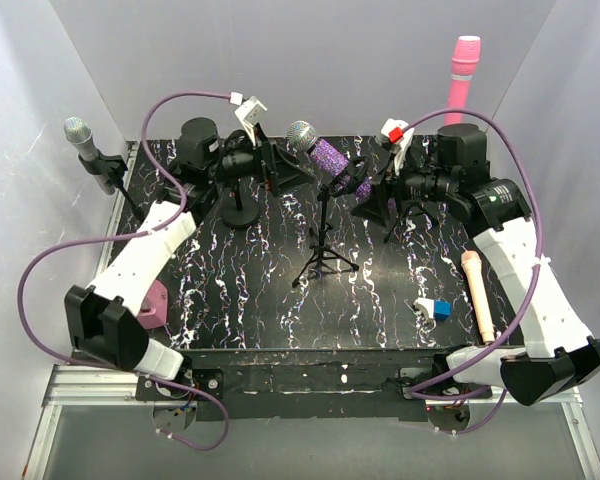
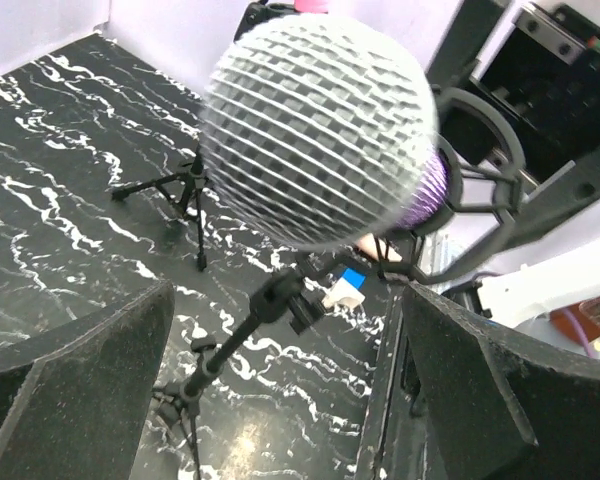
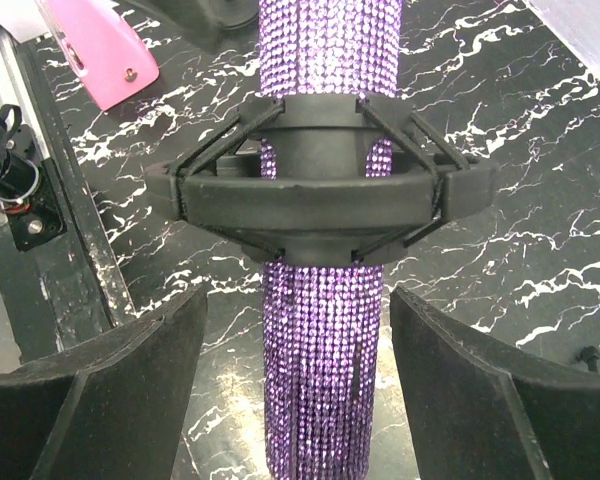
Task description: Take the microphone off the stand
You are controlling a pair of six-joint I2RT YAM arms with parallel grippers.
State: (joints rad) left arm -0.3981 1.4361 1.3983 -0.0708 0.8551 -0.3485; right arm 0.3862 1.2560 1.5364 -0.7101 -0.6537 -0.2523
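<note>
Purple glitter microphone (image 1: 318,148) sits in the black shock-mount cradle (image 3: 320,195) atop the tripod stand (image 1: 324,245), mid surface (image 1: 230,300), tilted with its mesh head toward the rear left. Right end effector (image 3: 298,385) is spread wide, fingers (image 3: 110,390) flanking the mic body next to the cradle with a gap each side, gripping nothing. Left end effector (image 2: 285,390) is fully spread and empty close by the mesh head; whether the head lies between its fingers is hard to judge from the blurred close-up.
</note>
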